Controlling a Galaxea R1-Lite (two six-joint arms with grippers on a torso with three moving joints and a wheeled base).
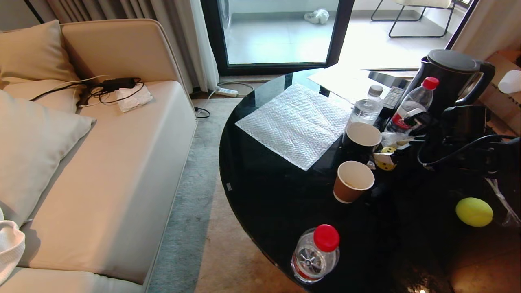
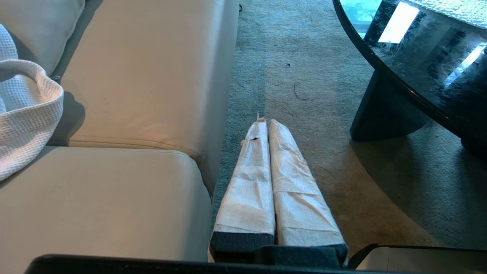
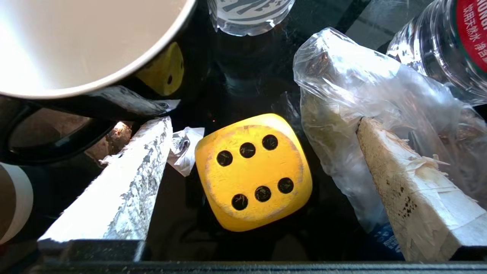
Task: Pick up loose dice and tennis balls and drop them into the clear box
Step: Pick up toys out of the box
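1. Living room, beige sofa at left with cushions, black charger cables and white paper on seat; grey carpet between sofa and table.
2. Round black glossy table at centre-right, bubble wrap sheet lying flat on its far half.
3. Near table edge: water bottle with red cap, upright.
4. Mid table: brown paper cup upright; black paper cup just behind it; clear bottle with grey cap further back.
5. Right of cups: yellow die on table, six dots up, partly hidden in head view behind dark right arm; crumpled clear plastic bag just beside it.
6. Right gripper over yellow die, jaws spread wide, one taped finger on each side of die, not touching it, nothing gripped.
7. Far right: red-capped bottle and black kettle at back; tennis ball alone on table near right edge, well apart from die.
8. Left gripper parked high beside sofa front over carpet, wrapped fingers pressed together, empty; white waffle cloth on sofa seat.
9. Clear box not seen in any view.
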